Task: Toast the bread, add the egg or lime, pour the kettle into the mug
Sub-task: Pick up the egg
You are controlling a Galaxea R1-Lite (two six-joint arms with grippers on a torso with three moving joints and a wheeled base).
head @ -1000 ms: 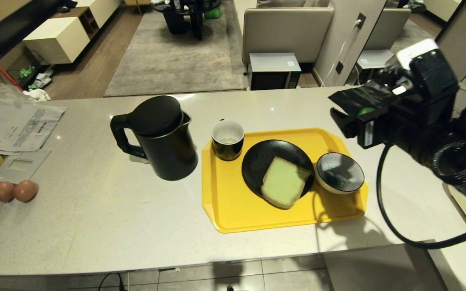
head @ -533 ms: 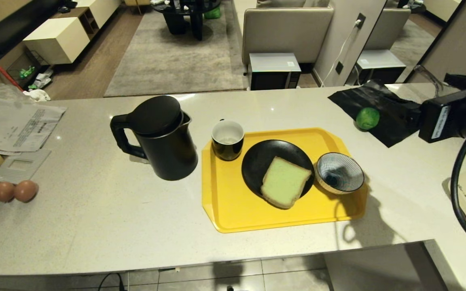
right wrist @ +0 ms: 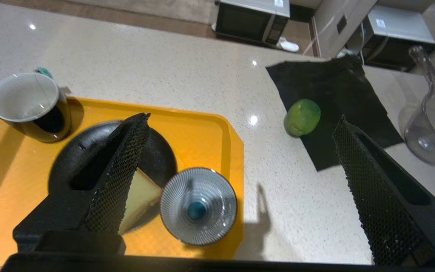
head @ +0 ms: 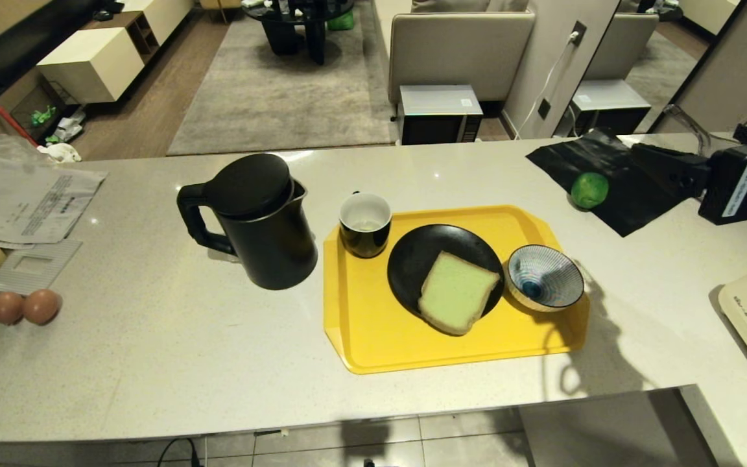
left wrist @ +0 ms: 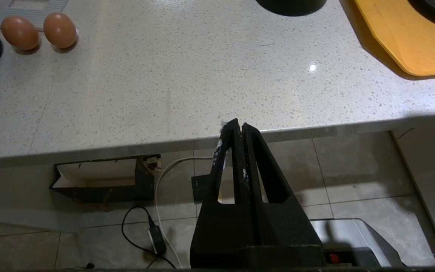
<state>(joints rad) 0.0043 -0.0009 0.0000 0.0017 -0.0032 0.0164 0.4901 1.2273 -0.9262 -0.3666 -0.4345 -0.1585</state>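
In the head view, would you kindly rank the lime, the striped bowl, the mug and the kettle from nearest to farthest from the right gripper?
From the open right gripper, at the far right:
1. Lime, on the black sheet's edge.
2. Striped bowl, tray's right end.
3. Mug, tray's far left corner.
4. Kettle, left of the tray.
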